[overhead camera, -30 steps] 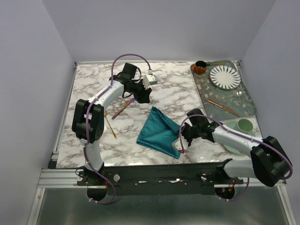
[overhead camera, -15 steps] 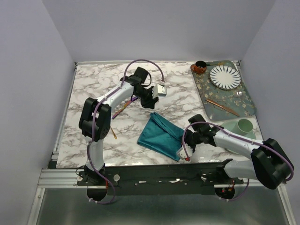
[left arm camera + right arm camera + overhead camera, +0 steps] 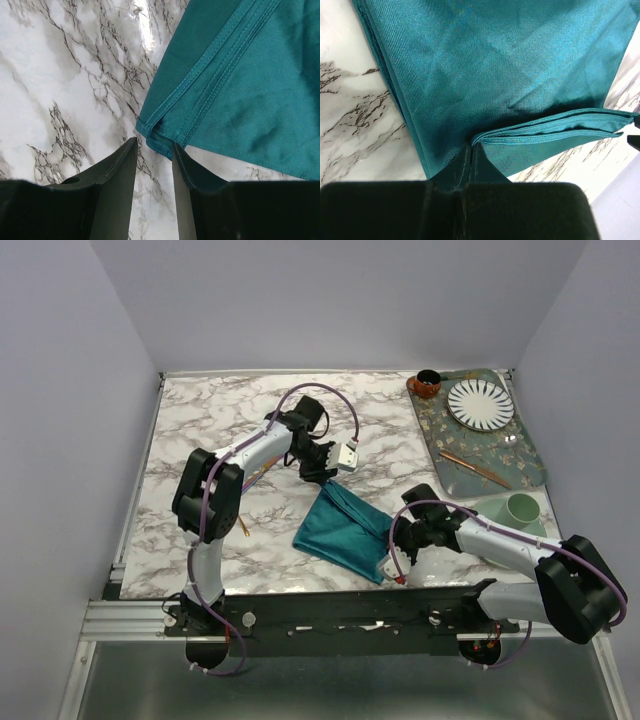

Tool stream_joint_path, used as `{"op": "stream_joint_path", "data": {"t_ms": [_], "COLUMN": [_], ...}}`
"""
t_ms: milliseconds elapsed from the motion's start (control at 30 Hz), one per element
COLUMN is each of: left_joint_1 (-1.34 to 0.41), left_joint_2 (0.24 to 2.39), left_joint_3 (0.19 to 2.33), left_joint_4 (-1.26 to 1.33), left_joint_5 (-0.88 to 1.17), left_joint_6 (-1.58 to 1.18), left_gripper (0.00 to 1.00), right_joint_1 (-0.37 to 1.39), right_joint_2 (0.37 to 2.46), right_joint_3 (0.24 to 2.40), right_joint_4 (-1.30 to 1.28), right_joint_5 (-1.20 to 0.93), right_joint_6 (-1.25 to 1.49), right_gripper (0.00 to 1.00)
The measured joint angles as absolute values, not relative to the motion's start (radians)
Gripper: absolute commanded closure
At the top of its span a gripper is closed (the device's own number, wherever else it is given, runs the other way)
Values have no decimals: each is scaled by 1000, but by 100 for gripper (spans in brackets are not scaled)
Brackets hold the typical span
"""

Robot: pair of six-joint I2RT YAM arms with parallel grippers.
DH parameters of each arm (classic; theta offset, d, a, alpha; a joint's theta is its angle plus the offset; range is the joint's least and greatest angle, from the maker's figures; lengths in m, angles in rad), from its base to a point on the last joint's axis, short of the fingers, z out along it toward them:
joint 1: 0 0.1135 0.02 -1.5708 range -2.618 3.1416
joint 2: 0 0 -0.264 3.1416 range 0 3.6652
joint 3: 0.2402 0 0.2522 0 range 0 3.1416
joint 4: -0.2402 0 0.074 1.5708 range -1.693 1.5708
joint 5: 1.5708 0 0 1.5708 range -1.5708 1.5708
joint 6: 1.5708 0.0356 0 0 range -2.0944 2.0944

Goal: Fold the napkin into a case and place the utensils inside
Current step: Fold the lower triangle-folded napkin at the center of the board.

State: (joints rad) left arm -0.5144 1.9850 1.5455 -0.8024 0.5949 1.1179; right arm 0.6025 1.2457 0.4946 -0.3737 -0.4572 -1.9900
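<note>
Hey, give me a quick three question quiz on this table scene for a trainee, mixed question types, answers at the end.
1. True or false: the right tool is shut on the napkin.
2. Pick one. The left tool is: A, shut and empty; B, open at a napkin corner; C, shut on a fold.
3. Fill in: the striped plate lies on the patterned ___.
Key: 1 true; 2 B; 3 tray.
</note>
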Motion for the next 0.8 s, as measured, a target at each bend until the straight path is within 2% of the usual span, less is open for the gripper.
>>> {"op": "stream_joint_path", "data": {"t_ms": [533,733,800], "left_joint_1": [-526,-528,-530], "left_joint_2": [2026,2032,2032], "left_joint_3": [1546,1546,1547], "left_joint_4": [-758,-744,-742], "left_joint_5": [581,579,578], "left_joint_6": [1136,1133,1133], "left_gripper": [58,67,74], "right_joint_1": [603,603,603], "right_joint_2": [1246,1246,1246], "right_joint_3": [496,498,500], "right_joint_4": [-376,-378,-382], "right_joint_5": [-458,-458,-458], "right_joint_6": [-1986,-1979,-1977], "right_gripper": [99,99,99]}}
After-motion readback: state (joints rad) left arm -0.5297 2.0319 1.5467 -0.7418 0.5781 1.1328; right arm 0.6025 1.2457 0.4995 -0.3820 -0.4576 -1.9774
